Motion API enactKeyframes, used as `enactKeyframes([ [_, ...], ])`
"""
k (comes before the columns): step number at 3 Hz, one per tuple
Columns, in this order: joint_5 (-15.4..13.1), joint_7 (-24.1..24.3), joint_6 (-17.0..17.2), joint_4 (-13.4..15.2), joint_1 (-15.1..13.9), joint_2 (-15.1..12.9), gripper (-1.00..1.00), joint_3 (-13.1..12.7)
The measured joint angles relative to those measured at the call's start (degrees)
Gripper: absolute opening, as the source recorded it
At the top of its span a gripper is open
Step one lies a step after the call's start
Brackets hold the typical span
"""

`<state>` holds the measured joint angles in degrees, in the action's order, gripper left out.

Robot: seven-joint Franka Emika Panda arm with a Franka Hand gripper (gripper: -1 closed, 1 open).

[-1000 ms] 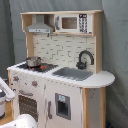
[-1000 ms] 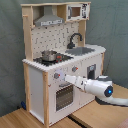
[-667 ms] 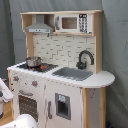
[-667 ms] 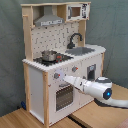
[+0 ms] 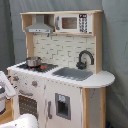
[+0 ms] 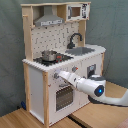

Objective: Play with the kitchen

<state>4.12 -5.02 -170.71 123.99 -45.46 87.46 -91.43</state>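
Before grey curtains, on wood flooring (image 6: 20,119), the kitchen (image 6: 55,65); claw (image 6: 58,75) at its knobs, grip state indiscernible

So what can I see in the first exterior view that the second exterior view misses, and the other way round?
Only the first exterior view shows the cabinet door with the dark panel under the sink, seen nearly front-on, and just a sliver of the arm at its left edge.

Only the second exterior view shows the whole white arm reaching to the knobs above the oven door, plus the wooden floor.

Both exterior views share the kitchen: range hood, microwave, pot, sink and black faucet.
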Motion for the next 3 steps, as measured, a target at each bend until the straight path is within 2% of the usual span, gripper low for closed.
enactKeyframes([
  [1, 0.00, 0.03, 0.01, -3.56, -4.51, 0.00, 1.00, 0.14],
  [2, -0.15, 0.18, 0.43, -6.99, -7.82, 0.00, 1.00, -0.23],
  [3, -0.15, 0.22, 0.50, -6.99, -7.82, 0.00, -1.00, -0.23],
])
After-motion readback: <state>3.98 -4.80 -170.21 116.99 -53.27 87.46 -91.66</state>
